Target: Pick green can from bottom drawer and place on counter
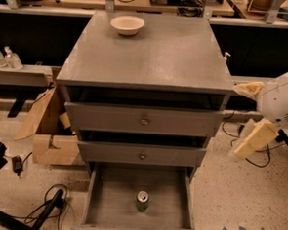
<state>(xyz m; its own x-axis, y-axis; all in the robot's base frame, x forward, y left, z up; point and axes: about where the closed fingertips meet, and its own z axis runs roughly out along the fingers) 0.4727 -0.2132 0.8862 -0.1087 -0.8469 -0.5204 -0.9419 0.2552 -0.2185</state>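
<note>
Gripper [239,118] right of the cabinet [143,121], fingers [251,137] seemingly spread, holding nothing; green can [142,201] upright in bottom drawer [110,195].

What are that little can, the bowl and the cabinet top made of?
The can looks like metal: silvery top, printed green side. The bowl seems matte cream paper or ceramic; unclear. The counter looks like grey-painted wood, slightly glossy. The gripper hangs right of the cabinet.
</note>
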